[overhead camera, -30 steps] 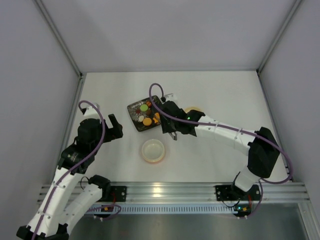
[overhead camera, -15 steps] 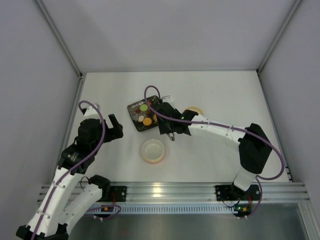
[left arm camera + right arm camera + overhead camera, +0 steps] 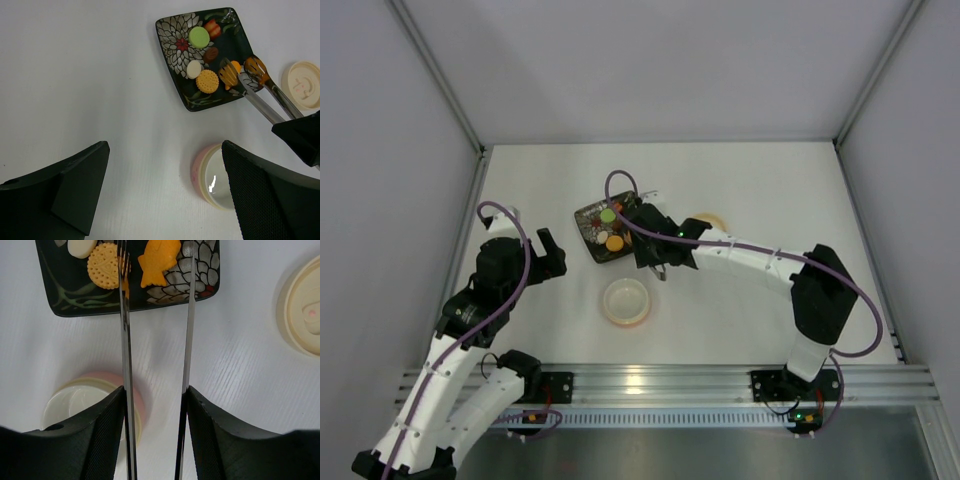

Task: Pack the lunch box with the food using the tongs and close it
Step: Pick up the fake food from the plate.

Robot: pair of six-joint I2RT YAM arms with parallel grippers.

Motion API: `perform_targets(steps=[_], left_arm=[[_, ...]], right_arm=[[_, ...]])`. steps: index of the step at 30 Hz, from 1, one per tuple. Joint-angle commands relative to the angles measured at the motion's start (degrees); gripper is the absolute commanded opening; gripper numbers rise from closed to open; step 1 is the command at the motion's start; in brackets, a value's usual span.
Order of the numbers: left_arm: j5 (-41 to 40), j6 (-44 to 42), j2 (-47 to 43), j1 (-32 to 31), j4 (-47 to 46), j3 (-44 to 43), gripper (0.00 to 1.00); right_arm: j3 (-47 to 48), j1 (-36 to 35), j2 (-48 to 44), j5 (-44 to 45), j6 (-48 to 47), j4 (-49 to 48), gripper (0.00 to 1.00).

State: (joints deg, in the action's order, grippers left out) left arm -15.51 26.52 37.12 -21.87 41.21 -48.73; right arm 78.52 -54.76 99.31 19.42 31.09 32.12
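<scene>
Our R claw [image 3: 156, 395], clenched on the tongs [image 3: 190, 315], has eased a bit & moved down & left: tips now straddle the orange fish biscuit [image 3: 159, 260] on the floral plate [image 3: 75, 307]. The lunch box [image 3: 75, 405] sits empty nearby, lid [image 3: 305, 310] off; L claw [image 3: 165, 150] gapes idle.

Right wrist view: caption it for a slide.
Right gripper holds tongs straddling an orange fish-shaped piece on the black plate; lunch box open.

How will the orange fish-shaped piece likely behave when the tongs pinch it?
The fish piece looks flat and small, so probably light. On the glossy plate it may slide rather than lift. The thin, smooth tongs could let it twist out.
</scene>
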Motion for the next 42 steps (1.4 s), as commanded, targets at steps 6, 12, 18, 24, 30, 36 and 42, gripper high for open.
perform_targets(steps=[6, 12, 18, 24, 30, 36, 42], left_arm=[[-0.9, 0.5, -0.5, -0.5, -0.9, 0.3, 0.99], [-1.0, 0.5, -0.6, -0.6, -0.8, 0.3, 0.99], [-1.1, 0.5, -0.6, -0.6, -0.7, 0.3, 0.99], [-1.3, 0.5, -0.5, -0.6, -0.7, 0.3, 0.99], [-1.5, 0.5, -0.5, -0.6, -0.6, 0.4, 0.99], [-1.5, 0.5, -0.4, -0.8, -0.6, 0.3, 0.99], [-1.4, 0.6, -0.4, -0.8, -0.7, 0.3, 0.99]], right_arm=[[3.4, -1.4, 2.0, 0.4, 0.7, -0.7, 0.49], [3.7, -1.4, 2.0, 0.3, 0.8, -0.4, 0.42], [3.8, -1.6, 1.0, 0.4, 0.6, 0.1, 0.30], [4.4, -1.8, -1.4, 1.7, 0.2, 1.3, 0.27], [4.5, -1.8, -5.2, 3.8, -0.3, 2.2, 0.26], [4.3, -3.6, -8.5, 4.2, -0.2, 4.0, 0.25], [0.7, -10.4, -14.8, 4.7, 1.3, 4.7, 0.25]])
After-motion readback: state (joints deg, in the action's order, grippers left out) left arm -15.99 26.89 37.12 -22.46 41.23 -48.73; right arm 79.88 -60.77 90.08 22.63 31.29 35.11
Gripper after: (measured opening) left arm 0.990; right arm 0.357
